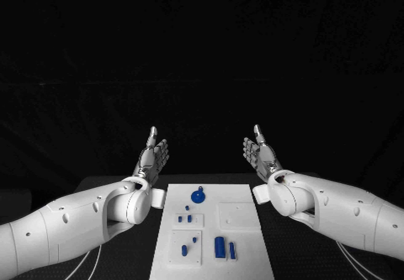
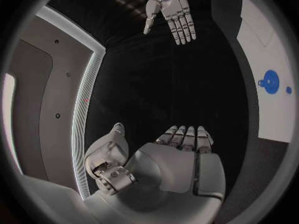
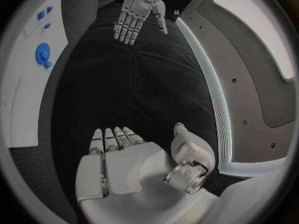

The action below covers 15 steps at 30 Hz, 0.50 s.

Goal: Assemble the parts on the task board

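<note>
Left hand (image 1: pixel 154 156) and right hand (image 1: pixel 262 155) hover empty, fingers extended, flanking the task board (image 1: pixel 240 195) with its blue parts (image 1: pixel 220 247).

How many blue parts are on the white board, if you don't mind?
8: round part at far end, dot beside it, pair mid-left, two pegs near-left, two cylinders near-middle; none seem hidden.

Head camera looking down at task board (image 1: pixel 211 233), wrist cameras behind each raised palm, both catching the board's round part (image 2: pixel 270 80)
</note>
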Each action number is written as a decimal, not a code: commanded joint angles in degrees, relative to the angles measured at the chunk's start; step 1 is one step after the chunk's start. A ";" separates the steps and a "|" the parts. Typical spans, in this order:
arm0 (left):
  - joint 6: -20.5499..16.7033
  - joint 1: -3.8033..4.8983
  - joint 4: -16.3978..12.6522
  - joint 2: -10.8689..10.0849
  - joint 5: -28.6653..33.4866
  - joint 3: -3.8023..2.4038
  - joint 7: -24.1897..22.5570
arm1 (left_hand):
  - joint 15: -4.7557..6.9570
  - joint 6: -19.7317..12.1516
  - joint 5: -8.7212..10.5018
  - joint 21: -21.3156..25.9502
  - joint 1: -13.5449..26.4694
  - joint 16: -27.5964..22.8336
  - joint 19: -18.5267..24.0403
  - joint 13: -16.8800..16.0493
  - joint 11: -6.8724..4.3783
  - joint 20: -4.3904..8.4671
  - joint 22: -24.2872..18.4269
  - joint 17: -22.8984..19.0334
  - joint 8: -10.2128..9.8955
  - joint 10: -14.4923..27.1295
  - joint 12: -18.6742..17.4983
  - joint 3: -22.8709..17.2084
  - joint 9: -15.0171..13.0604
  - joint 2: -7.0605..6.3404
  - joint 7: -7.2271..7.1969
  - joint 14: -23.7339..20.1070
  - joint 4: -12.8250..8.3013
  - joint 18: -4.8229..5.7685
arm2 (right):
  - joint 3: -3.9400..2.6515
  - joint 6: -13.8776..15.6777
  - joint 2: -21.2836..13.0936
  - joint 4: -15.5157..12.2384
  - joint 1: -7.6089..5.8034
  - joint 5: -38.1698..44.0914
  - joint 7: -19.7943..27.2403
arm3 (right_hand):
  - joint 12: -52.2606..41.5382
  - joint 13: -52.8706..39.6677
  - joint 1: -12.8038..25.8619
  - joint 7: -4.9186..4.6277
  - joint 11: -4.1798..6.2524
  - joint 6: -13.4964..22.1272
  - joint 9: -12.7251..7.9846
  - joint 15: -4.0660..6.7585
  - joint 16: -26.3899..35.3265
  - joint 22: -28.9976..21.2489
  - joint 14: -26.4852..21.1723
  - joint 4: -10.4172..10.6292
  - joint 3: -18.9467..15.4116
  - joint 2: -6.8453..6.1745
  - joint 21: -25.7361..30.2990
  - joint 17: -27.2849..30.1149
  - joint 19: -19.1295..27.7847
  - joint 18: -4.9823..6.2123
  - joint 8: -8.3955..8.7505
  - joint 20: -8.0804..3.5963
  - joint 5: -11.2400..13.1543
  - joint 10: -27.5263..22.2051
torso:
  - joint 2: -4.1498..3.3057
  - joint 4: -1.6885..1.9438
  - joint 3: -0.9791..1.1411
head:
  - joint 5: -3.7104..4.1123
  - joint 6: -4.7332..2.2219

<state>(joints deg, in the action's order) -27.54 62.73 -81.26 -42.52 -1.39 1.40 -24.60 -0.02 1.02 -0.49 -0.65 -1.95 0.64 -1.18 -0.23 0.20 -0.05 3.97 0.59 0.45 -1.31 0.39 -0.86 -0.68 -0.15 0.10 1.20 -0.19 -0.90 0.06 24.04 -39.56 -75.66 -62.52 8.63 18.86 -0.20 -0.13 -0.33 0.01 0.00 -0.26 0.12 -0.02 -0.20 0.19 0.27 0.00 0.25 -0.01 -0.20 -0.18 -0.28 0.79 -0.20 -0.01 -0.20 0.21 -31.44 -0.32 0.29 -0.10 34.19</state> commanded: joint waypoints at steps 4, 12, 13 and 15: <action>-14.59 -1.92 -6.66 -1.65 1.25 -1.06 -4.74 | 0.02 -1.02 0.49 0.65 1.95 -0.64 1.18 0.23 -0.20 0.05 -3.97 -0.59 -0.45 1.31 -0.39 0.86 0.68 0.15 -0.10 -1.20 0.19 0.90 | -0.04 15.55 -3.23 -9.13 1.52 -6.77 8.73 | 0.20 0.13 0.33 -0.01 0.00 0.26 -0.12 0.02 0.20 -0.19 -0.27 0.00 -0.25 0.01 0.20 0.18 0.28 -0.79 0.20 0.01 0.20 -0.21 | 0.26 0.32 -0.29 | 0.10 0.18; -16.58 -2.57 -8.69 -2.17 1.39 -1.40 -5.20 | 0.02 -1.02 0.49 0.65 1.95 -0.64 1.18 0.23 -0.20 0.05 -3.97 -0.59 -0.45 1.31 -0.39 0.86 0.68 0.15 -0.10 -1.20 0.19 0.90 | -0.06 20.02 -5.10 -14.22 2.35 -8.60 10.91 | 0.20 0.13 0.33 -0.01 0.00 0.26 -0.12 0.02 0.20 -0.19 -0.27 0.00 -0.25 0.01 0.20 0.18 0.28 -0.79 0.20 0.01 0.20 -0.21 | 0.26 0.32 -0.29 | 0.10 0.18; -16.58 -2.57 -8.69 -2.17 1.39 -1.40 -5.20 | 0.02 -1.02 0.49 0.65 1.95 -0.64 1.18 0.23 -0.20 0.05 -3.97 -0.59 -0.45 1.31 -0.39 0.86 0.68 0.15 -0.10 -1.20 0.19 0.90 | -0.06 20.08 -5.13 -14.29 2.36 -8.63 10.94 | 0.20 0.13 0.33 -0.01 0.00 0.26 -0.12 0.02 0.20 -0.19 -0.27 0.00 -0.25 0.01 0.20 0.18 0.28 -0.79 0.20 0.01 0.20 -0.21 | 0.26 0.32 -0.29 | 0.10 0.18; -16.58 -2.57 -8.69 -2.17 1.39 -1.40 -5.20 | 0.02 -1.02 0.49 0.65 1.95 -0.64 1.18 0.23 -0.20 0.05 -3.97 -0.59 -0.45 1.31 -0.39 0.86 0.68 0.15 -0.10 -1.20 0.19 0.90 | -0.06 20.08 -5.13 -14.29 2.36 -8.63 10.94 | 0.20 0.13 0.33 -0.01 0.00 0.26 -0.12 0.02 0.20 -0.19 -0.27 0.00 -0.25 0.01 0.20 0.18 0.28 -0.79 0.20 0.01 0.20 -0.21 | 0.26 0.32 -0.29 | 0.10 0.18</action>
<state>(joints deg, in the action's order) -41.78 60.16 -89.77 -44.70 -0.20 0.06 -28.05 -0.01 0.29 -0.27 -0.20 -0.42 0.20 -0.21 -0.05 0.00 0.01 0.05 0.05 0.18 -0.30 0.39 -0.17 -0.05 0.02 -0.02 0.21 0.02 -0.90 0.06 41.17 -44.63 -89.82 -60.21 1.49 27.15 -0.20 -0.05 -0.33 0.00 0.00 -0.26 0.05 -0.03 -0.20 0.05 0.27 0.00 0.25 -0.01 -0.20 -0.05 -0.28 0.79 -0.20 -0.01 -0.21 0.21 -31.19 -0.01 0.01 -0.01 34.38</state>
